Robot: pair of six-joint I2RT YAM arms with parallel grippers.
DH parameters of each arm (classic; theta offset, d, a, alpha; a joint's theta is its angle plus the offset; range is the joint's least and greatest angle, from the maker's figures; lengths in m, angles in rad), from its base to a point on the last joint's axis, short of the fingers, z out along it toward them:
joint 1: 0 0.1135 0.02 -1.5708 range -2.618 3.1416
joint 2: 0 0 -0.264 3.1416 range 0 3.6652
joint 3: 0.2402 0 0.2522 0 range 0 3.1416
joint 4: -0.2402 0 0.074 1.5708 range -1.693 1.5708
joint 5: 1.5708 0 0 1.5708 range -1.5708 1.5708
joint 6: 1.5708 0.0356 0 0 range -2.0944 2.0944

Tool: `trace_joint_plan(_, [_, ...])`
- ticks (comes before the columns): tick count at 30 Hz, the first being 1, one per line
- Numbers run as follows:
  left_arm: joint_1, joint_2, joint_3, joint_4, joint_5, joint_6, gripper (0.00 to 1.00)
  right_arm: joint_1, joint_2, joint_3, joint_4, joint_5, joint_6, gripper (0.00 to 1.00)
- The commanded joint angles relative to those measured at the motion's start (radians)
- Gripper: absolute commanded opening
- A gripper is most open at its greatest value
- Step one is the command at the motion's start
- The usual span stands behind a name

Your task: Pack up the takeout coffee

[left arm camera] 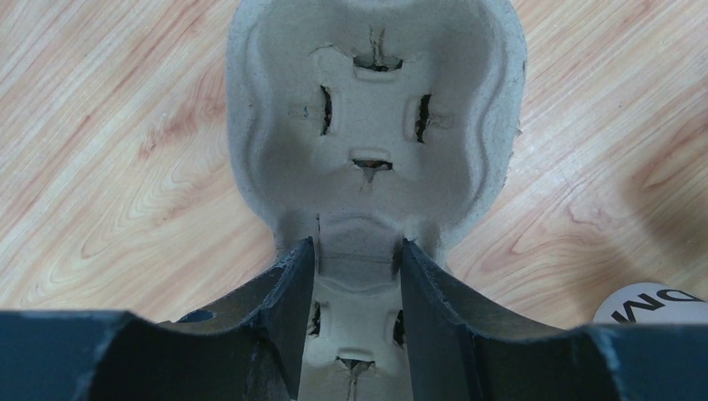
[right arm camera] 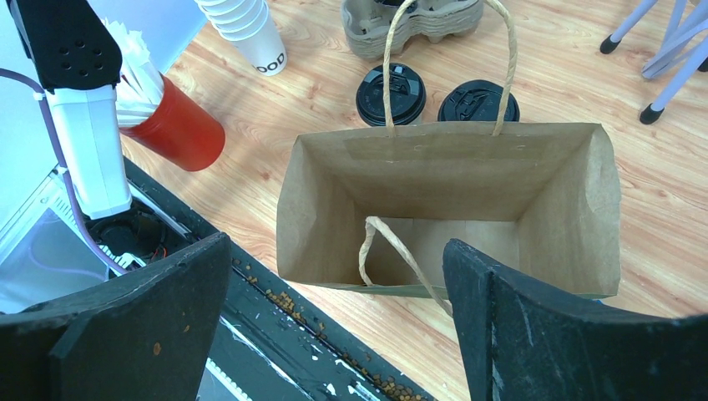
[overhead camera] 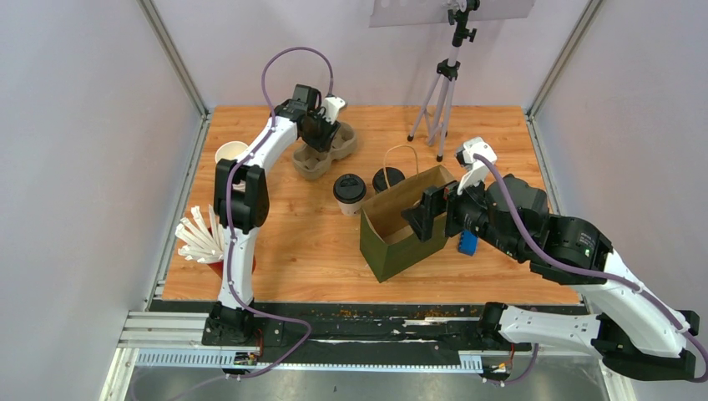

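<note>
Takeout coffee [overhead camera: 349, 189] looked light, crushable, best gripped below the lid [right arm camera: 391, 92]; left tool [left arm camera: 357, 246] pinched the carrier [left arm camera: 376, 100], right tool [right arm camera: 336, 242] gaped wide.

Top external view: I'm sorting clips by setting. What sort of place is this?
Probably a lab robot cell, not a café: plain panels wall in the wooden table, and a tripod stands on it near a paper bag.

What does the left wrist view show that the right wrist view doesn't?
Only the left wrist: the left gripper straddling the carrier at its middle ridge, close up. Only the right wrist: the right gripper wide open facing the open bag, nothing inside; two lidded cups behind it; the red cup. Both: the carrier and the table.
</note>
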State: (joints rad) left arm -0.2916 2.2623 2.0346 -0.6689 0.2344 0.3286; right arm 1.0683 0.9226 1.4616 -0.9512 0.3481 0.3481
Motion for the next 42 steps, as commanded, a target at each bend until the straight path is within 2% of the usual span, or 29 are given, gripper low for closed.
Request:
trace_joint_plan(1, [0.006,0.011,0.036,0.015,0.014,0.019,0.48,0.003,-0.003,0.035,0.041,0.008,-0.015,0.97])
trace_joint_plan(11, [0.007,-0.003,0.054,-0.010,0.024,0.014,0.37,0.003,-0.010,0.027,0.041,0.011,-0.014,0.97])
trace_joint_plan(27, [0.006,-0.058,0.101,-0.081,-0.007,-0.054,0.36,0.003,-0.020,-0.016,0.056,0.008,-0.001,0.97])
trace_joint_plan(33, [0.006,-0.115,0.101,-0.100,-0.015,-0.099,0.36,0.004,-0.013,-0.028,0.053,0.015,0.076,0.97])
trace_joint_plan(37, [0.005,-0.176,0.087,-0.124,0.015,-0.160,0.35,0.004,-0.022,-0.047,0.059,0.059,0.168,0.95])
trace_joint_plan(42, [0.003,-0.266,0.061,-0.153,0.084,-0.207,0.34,0.002,-0.002,-0.042,0.014,0.148,0.185,0.96])
